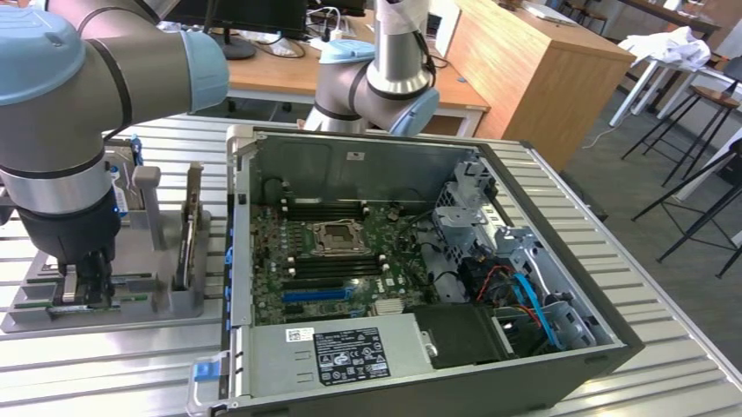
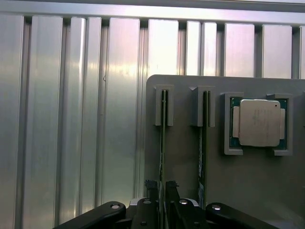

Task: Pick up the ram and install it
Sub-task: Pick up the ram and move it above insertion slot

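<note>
**Item – ram** (image 2: 163,138): a thin green board that is standing on edge in a slot of the grey holder (image 2: 181,157). It is sitting in the slot farther from the processor chip (image 2: 259,123). Each end of the slot is showing as a small grey bracket around the board's edge.

**Item – gripper** (image 2: 162,183): it is reaching down over the holder with its fingers (image 2: 151,188) set narrow, one on each side of the ram. They are standing just clear of its two flat faces near the middle. In the exterior view the gripper (image 1: 87,291) is hanging low at the near end of the holder, at that view's left.

**Item – second stick** (image 2: 203,138): it is standing on edge in the neighbouring slot, parallel to the ram and between it and the processor chip. The fingers are not touching it.

**Item – processor chip**: square and silver, it is lying flat in its own framed recess of the holder.

**Item – computer case** (image 1: 347,161): it is lying open beside the holder, toward the exterior view's right. Its motherboard (image 1: 336,261) is facing up and a labelled power supply (image 1: 347,347) is sitting along the near edge.

**Item – table** (image 1: 116,373): slatted metal, it is carrying both holder and case.
</note>
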Robot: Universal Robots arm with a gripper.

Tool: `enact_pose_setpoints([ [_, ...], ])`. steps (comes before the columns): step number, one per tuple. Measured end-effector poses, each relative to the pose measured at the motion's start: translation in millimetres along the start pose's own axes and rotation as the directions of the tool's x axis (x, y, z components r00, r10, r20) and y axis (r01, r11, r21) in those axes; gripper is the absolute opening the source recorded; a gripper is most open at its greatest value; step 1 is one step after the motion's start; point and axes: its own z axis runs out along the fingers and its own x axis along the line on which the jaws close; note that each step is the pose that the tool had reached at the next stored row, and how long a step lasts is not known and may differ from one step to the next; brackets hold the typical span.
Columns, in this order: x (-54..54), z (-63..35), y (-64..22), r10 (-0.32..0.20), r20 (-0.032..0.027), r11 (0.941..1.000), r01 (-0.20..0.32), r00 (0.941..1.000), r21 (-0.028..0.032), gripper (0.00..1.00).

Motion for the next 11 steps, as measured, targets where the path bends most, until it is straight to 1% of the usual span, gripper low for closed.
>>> enact_pose_setpoints([
  [5,0.0,0.0,0.0,0.000,0.0000,1.0000,0.000,1.0000,0.0000,0.21],
  [7,0.0,0.0,0.0,0.000,0.0001,1.0000,0.000,1.0000,0.0001,0.20],
  [8,0.0,0.0,0.0,0.000,0.0001,1.0000,0.000,1.0000,0.0000,0.13],
  [9,0.0,0.0,0.0,0.000,0.0001,1.0000,0.000,1.0000,0.0000,0.11],
  [11,0.0,0.0,0.0,0.000,0.0000,1.0000,0.000,1.0000,0.0000,0.11],
])
